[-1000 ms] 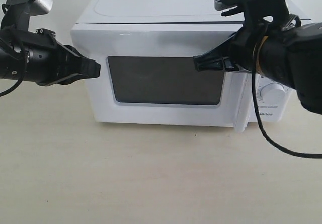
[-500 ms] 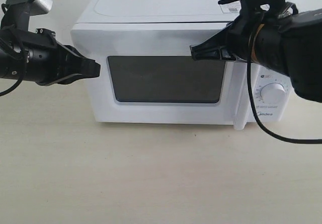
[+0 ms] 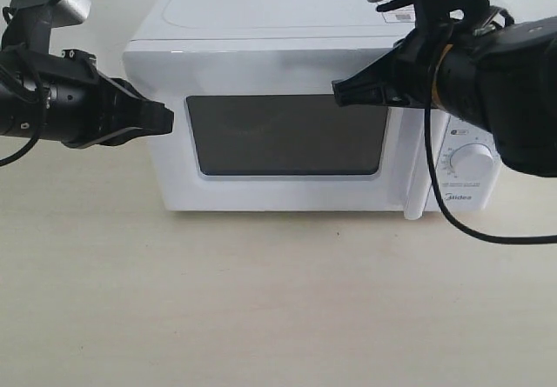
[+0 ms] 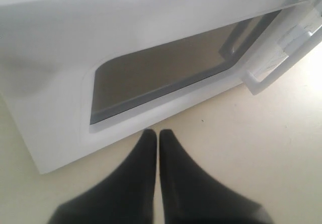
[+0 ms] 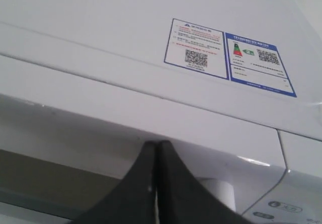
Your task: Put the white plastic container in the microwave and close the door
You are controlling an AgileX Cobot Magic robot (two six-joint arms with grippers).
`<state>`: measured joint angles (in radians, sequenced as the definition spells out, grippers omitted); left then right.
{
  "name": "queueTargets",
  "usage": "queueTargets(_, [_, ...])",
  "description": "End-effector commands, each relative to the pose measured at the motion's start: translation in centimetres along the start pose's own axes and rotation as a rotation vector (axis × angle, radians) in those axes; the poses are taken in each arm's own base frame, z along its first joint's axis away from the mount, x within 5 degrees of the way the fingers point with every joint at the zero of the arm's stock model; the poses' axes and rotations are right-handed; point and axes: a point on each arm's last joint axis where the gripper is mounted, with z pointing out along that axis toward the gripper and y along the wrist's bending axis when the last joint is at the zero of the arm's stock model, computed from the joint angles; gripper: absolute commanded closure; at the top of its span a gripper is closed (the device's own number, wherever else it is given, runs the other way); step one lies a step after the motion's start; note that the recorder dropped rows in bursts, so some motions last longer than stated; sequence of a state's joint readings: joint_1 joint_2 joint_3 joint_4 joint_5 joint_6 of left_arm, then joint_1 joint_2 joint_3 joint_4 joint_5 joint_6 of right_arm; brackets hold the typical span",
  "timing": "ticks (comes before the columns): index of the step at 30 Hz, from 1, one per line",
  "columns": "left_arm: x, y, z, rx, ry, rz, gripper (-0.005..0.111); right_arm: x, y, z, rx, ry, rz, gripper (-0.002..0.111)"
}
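midea microwave (image 3: 261, 30) on pale table (image 3: 261, 300), at 12 o'clock of the scene. door (image 3: 287, 189) sits flush to the body, bar handle (image 3: 418, 200) at its 3 o'clock; dark window hides the inside. left gripper (image 3: 169, 119): fingers pressed together, just off door's 9 o'clock. right gripper (image 3: 338, 93): fingers pressed together, at door's 1 o'clock corner; contact unclear.

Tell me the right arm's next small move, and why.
Probably draw the right gripper back off the door: it looks flush with the microwave, no gap showing at the handle, and the shut gripper tip sits by its upper corner. Latching cannot be seen.
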<state>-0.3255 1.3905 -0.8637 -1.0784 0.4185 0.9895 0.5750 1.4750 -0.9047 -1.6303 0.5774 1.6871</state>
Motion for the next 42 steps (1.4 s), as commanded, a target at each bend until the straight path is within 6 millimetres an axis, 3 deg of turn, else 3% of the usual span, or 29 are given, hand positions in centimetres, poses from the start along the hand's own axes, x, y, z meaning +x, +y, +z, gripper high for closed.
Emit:
queueTargets(1, [0.0, -0.1, -0.2, 0.006, -0.007, -0.005, 0.102, -0.1, -0.3, 0.2, 0.019, -0.002, -0.003, 0.109])
queueTargets(6, [-0.1, -0.1, -0.2, 0.002, -0.009, -0.005, 0.102, -0.3, -0.4, -0.2, 0.011, -0.007, 0.012, 0.109])
queueTargets(10, [-0.1, -0.1, -0.2, 0.002, -0.009, -0.005, 0.102, -1.0, -0.7, -1.7, -0.027, 0.002, 0.07, 0.109])
queueTargets(18, [-0.1, -0.1, -0.2, 0.0, -0.011, -0.005, 0.102, 0.0, 0.7, -7.9, -0.173, -0.067, -0.031, 0.109])
queueTargets(22, [-0.1, -0.1, -0.2, 0.0, -0.011, -0.005, 0.102, -0.6, 1.0, -10.2, -0.254, -0.122, -0.015, 0.109])
queueTargets(30, [-0.1, 0.0, -0.2, -0.004, -0.013, -0.005, 0.102, -1.1, 1.1, -11.1, -0.317, -0.15, -0.001, 0.109])
queueTargets(33, [-0.1, 0.0, -0.2, -0.004, -0.013, -0.005, 0.102, -1.6, 0.2, -11.9, -0.311, -0.182, 0.02, 0.109])
queueTargets(36, [-0.2, 0.2, -0.2, -0.023, -0.026, -0.006, 0.102, -2.6, -2.1, -13.8, -0.281, -0.254, 0.071, 0.109])
queueTargets(39, [-0.2, 0.2, -0.2, -0.023, -0.026, -0.006, 0.102, -3.2, -4.2, -14.4, -0.283, -0.303, 0.115, 0.109])
queueTargets(42, [-0.2, 0.2, -0.2, -0.023, -0.026, -0.006, 0.102, -1.6, -6.7, -15.0, -0.355, -0.344, 0.139, 0.109])
